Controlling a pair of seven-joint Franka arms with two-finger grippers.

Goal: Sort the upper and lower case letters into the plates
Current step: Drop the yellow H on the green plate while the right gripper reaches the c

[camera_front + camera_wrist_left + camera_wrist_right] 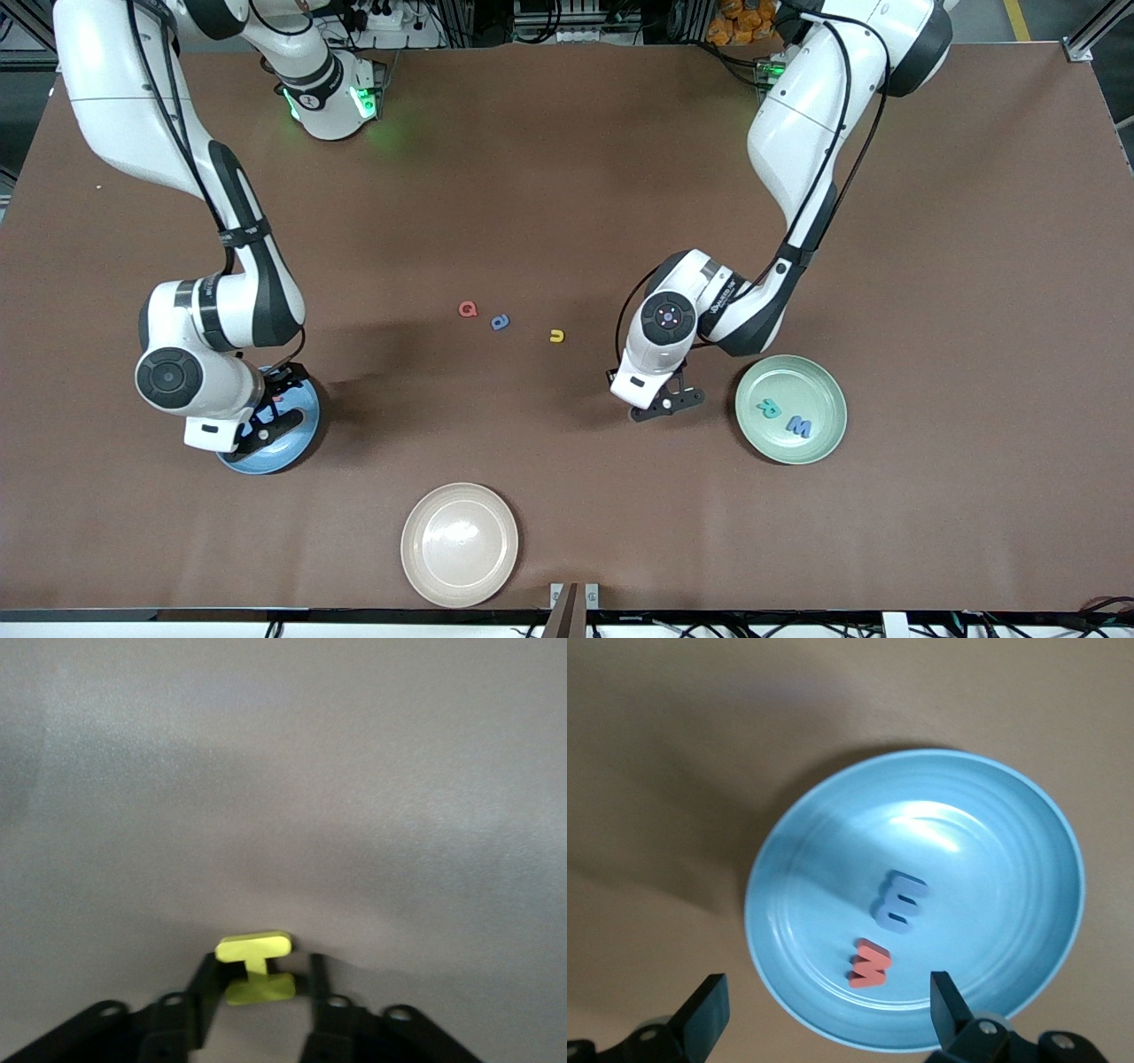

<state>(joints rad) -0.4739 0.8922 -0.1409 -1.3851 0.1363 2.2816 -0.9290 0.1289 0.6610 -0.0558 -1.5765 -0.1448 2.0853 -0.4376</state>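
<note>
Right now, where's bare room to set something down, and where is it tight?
Free: the cream plate; brown table between it and the mint plate. Tight: the blue plate under the open right gripper; the strip holding Q, a, u; beside the left gripper, pinching a yellow letter.

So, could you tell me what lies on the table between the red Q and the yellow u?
One small blue letter, seemingly a lowercase a, lies between the red Q and the yellow u, as the front view shows.

green plate (828, 443) — letters R, W | table (567, 177) — Q, a, u
</note>
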